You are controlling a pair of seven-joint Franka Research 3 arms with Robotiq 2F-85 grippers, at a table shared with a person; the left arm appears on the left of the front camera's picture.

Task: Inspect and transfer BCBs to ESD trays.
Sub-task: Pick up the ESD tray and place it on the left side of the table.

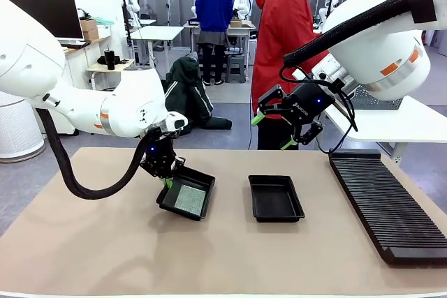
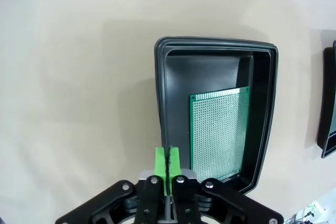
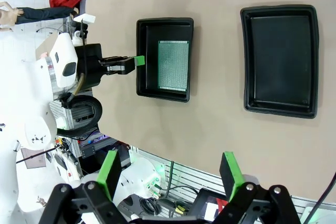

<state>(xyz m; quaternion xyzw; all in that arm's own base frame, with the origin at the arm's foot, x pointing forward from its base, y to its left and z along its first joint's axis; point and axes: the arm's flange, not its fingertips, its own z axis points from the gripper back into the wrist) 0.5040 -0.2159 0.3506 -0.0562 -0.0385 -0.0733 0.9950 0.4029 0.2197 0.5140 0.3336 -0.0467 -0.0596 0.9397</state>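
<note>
Landmark: the loaded tray (image 1: 202,178), a shallow black tray held just off the bench (image 1: 105,242); every place below is told from it.
BCB position: the BCB (image 2: 219,132) lies flat on this tray's floor. It sits toward the wall away from the left gripper, with bare floor on the gripper's side and at one end.
Left gripper: the left gripper (image 2: 168,163) grips the tray's rim. Its fingers are clenched on the tray's thin wall.
Why so: with the board lying free and those fingers shut on the wall, this tray is still being moved. That low pose would also suit a nudge.
Right gripper: the right gripper (image 1: 274,132) is raised well above and beyond the tray with its fingers released wide. It seems to be waiting clear of the work.
Empty tray: the empty tray (image 1: 253,200) sits beside the loaded tray, apart from it, probably for the next board.
Slotted rack: the slotted rack (image 1: 387,204) lies further off on that same side.
BCB look: a thin green rectangle with a fine grid of holes and a pale sheen. No damage can be told.
</note>
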